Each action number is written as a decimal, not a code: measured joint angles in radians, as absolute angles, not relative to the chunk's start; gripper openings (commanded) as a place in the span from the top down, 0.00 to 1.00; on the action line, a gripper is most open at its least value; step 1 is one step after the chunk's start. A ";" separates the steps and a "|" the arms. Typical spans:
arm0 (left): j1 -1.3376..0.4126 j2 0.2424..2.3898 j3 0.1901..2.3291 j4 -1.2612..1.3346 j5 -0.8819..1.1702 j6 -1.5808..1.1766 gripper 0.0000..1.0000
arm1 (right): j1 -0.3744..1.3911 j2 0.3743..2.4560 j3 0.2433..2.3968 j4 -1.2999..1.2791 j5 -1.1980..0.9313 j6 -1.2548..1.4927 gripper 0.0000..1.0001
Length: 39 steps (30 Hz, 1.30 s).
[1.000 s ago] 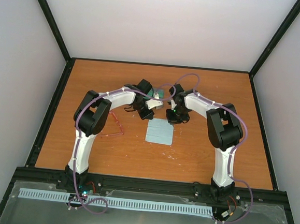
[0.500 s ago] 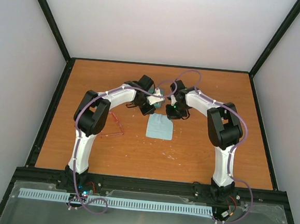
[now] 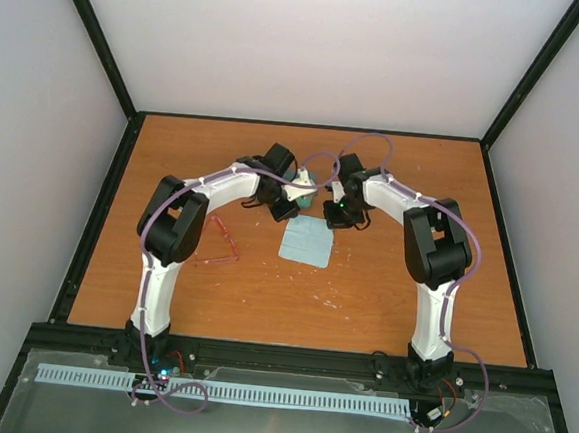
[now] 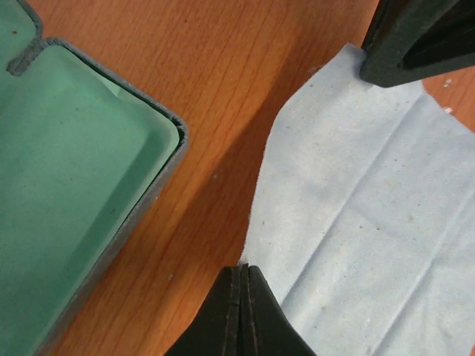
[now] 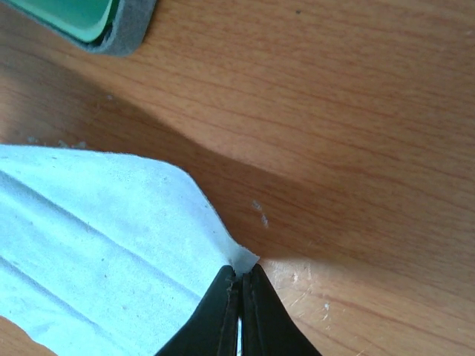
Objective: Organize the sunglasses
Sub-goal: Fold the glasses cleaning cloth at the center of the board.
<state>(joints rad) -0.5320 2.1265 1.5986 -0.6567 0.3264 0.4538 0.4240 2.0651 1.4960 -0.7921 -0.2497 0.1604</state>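
The sunglasses point(image 3: 217, 244), thin red-pink wire frames, lie on the table beside my left arm's elbow, far from both grippers. The light-blue cloth point(image 3: 307, 244) lies mid-table. My left gripper point(image 3: 293, 215) is shut on the cloth's far left corner point(image 4: 243, 268). My right gripper point(image 3: 333, 222) is shut on its far right corner point(image 5: 241, 271). The open grey-blue case with green lining point(image 3: 307, 184) sits just beyond the cloth, mostly hidden by the wrists. It shows at left in the left wrist view point(image 4: 67, 185) and at the top left in the right wrist view point(image 5: 96, 22).
The right gripper's black finger point(image 4: 415, 37) shows at the top right of the left wrist view, on the cloth point(image 4: 371, 222). Black frame rails border the wooden table point(image 3: 424, 167). Purple cables loop over both arms.
Both grippers have moved slightly away from the bases with the cloth's far corners pinched. The cloth has shifted a little toward the case. The sunglasses have not moved.
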 measured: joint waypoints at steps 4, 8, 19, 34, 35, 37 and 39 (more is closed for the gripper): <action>-0.532 2.084 1.555 -0.634 0.344 0.439 1.00 | 0.424 2.038 1.457 -0.770 -0.263 0.138 0.97; -0.532 2.033 1.534 -0.619 0.366 0.429 1.00 | 0.427 2.003 1.413 -0.749 -0.275 0.123 0.97; -0.532 1.996 1.436 -0.595 0.392 0.436 1.00 | 0.446 1.943 1.338 -0.710 -0.316 0.097 0.97; -0.547 1.951 1.335 -0.572 0.385 0.467 1.00 | 0.474 1.899 1.231 -0.686 -0.339 0.093 0.97; -0.547 1.951 1.329 -0.572 0.385 0.469 1.00 | 0.475 1.897 1.228 -0.686 -0.341 0.093 0.97; -0.547 1.951 1.322 -0.572 0.385 0.477 1.00 | 0.476 1.893 1.223 -0.683 -0.346 0.093 0.97; -0.547 1.950 1.319 -0.574 0.385 0.484 1.00 | 0.479 1.889 1.221 -0.683 -0.352 0.093 0.97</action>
